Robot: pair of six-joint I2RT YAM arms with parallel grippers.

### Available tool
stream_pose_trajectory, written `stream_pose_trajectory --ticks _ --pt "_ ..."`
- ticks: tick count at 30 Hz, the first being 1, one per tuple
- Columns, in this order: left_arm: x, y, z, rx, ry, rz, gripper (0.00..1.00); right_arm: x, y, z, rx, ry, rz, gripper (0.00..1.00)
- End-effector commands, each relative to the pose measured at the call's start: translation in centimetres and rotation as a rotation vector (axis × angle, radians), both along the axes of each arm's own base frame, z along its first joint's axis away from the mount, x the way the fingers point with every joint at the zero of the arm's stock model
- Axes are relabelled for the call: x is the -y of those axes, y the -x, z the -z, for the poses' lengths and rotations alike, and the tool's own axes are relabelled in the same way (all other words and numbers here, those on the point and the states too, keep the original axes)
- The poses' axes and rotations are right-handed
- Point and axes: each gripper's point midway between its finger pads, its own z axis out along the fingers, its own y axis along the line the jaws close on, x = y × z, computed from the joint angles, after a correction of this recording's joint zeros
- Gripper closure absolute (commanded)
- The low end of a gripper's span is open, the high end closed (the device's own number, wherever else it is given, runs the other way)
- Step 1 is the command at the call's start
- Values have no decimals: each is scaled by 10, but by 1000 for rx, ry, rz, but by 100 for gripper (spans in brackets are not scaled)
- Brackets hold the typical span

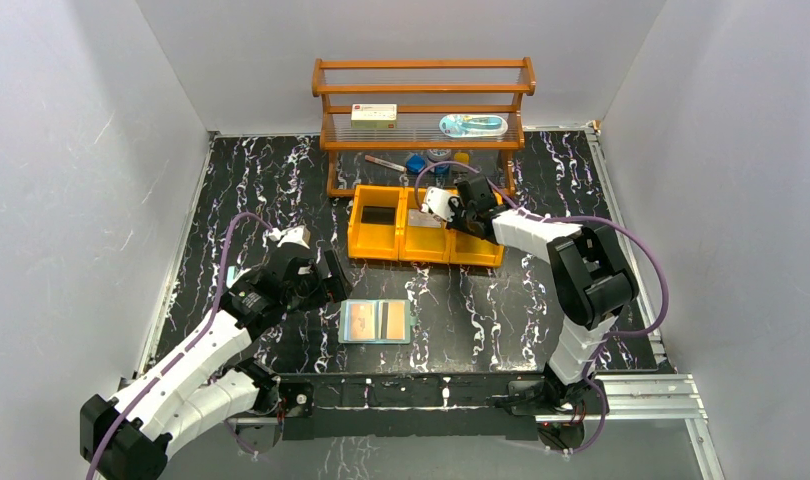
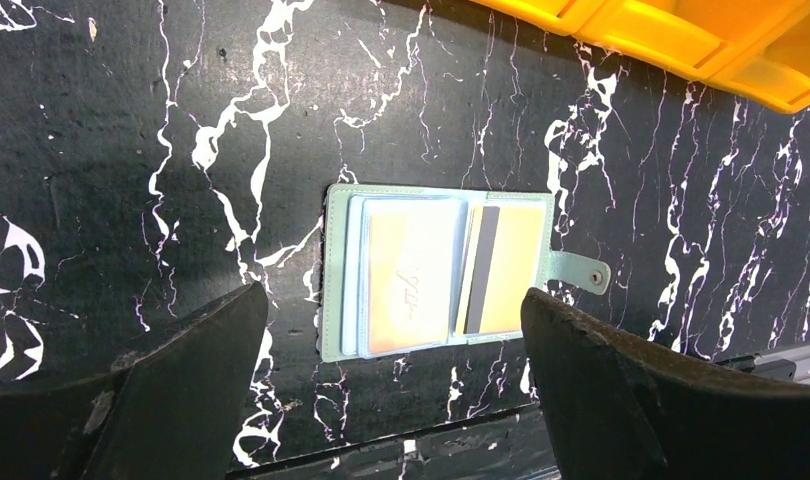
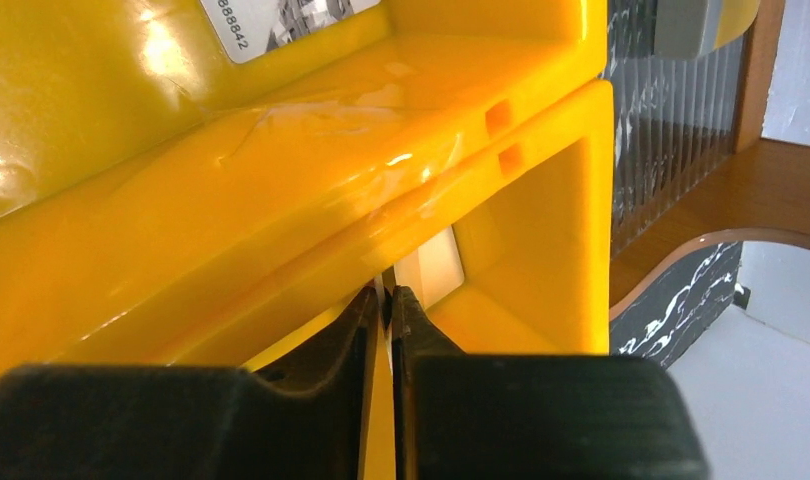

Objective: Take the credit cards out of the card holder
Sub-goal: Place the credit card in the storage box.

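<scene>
Flatly open, sage-green card holder point(image 2: 459, 270) on marbled black table point(image 2: 111, 150)

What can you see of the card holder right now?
The card holder is a sage-green, leather-like bifold lying open and flat on the black marbled table, beside the open left gripper, which does not touch it. Its pale translucent pockets show an orange-tan card in one half, a dark-striped card in the other. The snap tab sticks out unfastened.
</scene>
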Motion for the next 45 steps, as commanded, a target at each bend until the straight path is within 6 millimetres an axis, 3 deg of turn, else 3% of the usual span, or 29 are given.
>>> stream_pose_trajectory --ticks 1,6,17,21,25,29,31,33,39,45 --pt "-3 -2 -12 30 0 -13 2 -2 -1 0 -1 -6 -36 80" --pt "-4 -1 -10 20 -7 -10 2 -1 5 0 -22 -18 -52 72" --pt "-4 0 -7 10 -11 -6 2 13 1 -3 3 -21 48 70" --pt "-5 1 -7 11 -10 -8 2 3 -11 -27 39 -156 167 67" --pt "-5 0 -8 16 -9 -12 2 -29 -6 -70 0 -444 259 66" --pt "-6 1 -6 8 -17 -17 2 -47 7 -104 -61 -750 436 65" --pt "-7 2 -1 -13 -29 -18 2 -52 18 -116 -135 -851 536 55" --pt "-7 3 3 -33 -36 -19 2 -62 34 -123 -253 -923 608 54" --pt "-9 4 10 -66 -48 -54 2 -101 85 -117 -577 -1125 780 61" --pt "-16 2 10 -67 -62 -106 2 -148 136 -103 -495 -1092 824 57"
